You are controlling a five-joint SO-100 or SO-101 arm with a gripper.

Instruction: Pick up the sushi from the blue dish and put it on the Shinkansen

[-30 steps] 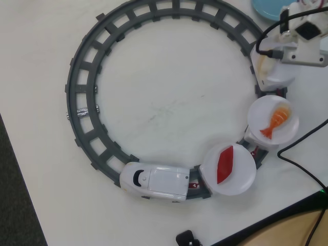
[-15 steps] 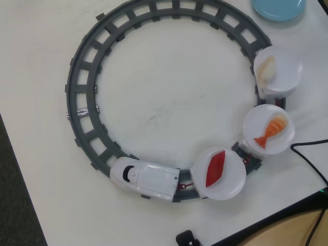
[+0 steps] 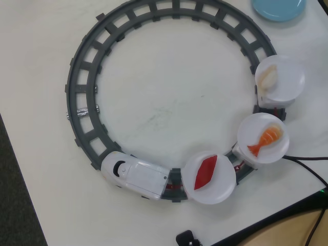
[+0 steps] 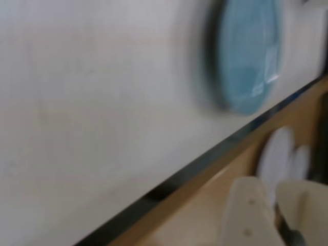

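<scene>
Overhead view: a white table (image 3: 169, 102) carries a grey ring track (image 3: 84, 66), which fills most of the frame. On the lower and right arc of the track sits the Shinkansen (image 3: 134, 177), nose toward the lower left, drawing three cars, each topped by a round white plate. The plate nearest the engine (image 3: 223, 189) bears a flat red piece (image 3: 205, 171); the middle plate (image 3: 256, 130) bears an orange shrimp-shaped piece (image 3: 266, 138); the last plate (image 3: 289, 79) bears the sushi (image 3: 267, 77), a pale cream oblong lying at that plate's left edge. The blue dish (image 3: 279, 7) lies at the top right corner, cut by the frame edge, well apart from the train, its visible part bare. A black cable (image 3: 307, 164) runs off at the right.

Wrist view, heavily blurred: the blue dish (image 4: 246, 56) appears near the table's dark edge, with pale arm parts (image 4: 271, 215) at the lower right. Whether the jaws are released or clenched cannot be told.
</scene>
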